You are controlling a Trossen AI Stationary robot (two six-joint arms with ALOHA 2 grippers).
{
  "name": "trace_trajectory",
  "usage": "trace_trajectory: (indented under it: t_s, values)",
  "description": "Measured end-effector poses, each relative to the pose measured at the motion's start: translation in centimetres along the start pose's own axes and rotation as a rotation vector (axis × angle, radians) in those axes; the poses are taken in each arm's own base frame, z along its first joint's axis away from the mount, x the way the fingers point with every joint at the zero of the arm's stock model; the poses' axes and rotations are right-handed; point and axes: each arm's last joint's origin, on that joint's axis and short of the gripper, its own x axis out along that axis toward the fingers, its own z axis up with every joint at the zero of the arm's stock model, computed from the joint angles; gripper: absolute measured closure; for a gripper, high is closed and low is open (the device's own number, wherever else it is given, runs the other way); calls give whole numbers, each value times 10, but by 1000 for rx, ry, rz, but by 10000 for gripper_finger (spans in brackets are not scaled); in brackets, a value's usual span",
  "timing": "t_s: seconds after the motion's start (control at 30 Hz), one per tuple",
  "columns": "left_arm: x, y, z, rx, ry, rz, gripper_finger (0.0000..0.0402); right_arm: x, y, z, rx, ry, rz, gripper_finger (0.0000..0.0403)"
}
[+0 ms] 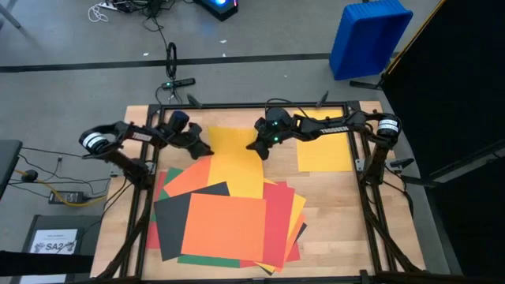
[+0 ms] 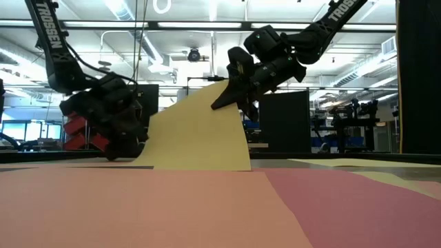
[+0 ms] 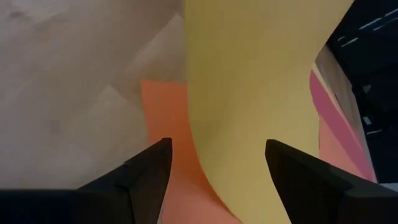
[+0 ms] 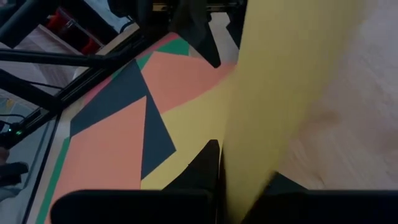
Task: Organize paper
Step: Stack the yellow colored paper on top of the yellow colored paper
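Wooden table [image 1: 331, 213] strewn with paper [image 1: 229, 217]; workshop behind.

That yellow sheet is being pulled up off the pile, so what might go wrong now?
The right gripper pinches only the edge of the yellow sheet, which arches up steeply; it might crease or slip free. Its lower end still lies on the stack, so pulling may drag the orange sheet beneath it. The left gripper stands open around the sheet's curve and could snag it.
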Motion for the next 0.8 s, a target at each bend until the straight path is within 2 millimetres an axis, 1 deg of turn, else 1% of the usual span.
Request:
trace_trajectory:
  t_s: [0.2, 0.37, 0.47, 0.53, 0.63, 0.8]
  values:
    - [6, -9, 7, 36, -36, -82, 179, 0, 0, 0, 1, -1, -1, 403]
    - [16, -21, 4, 56, 11, -151, 193, 0, -1, 0, 2, -7, -17, 403]
    - [20, -26, 2, 41, 28, -168, 210, -1, -2, 1, 5, -11, -30, 403]
    - [21, -28, 3, 28, 27, -179, 230, -1, -3, 1, 6, -19, -48, 403]
    - [21, -29, 6, 12, 4, -180, 273, -1, -4, 1, 9, -22, -69, 403]
    - [20, -30, 10, -12, -28, -184, 373, -2, -6, 1, 19, -17, -80, 403]
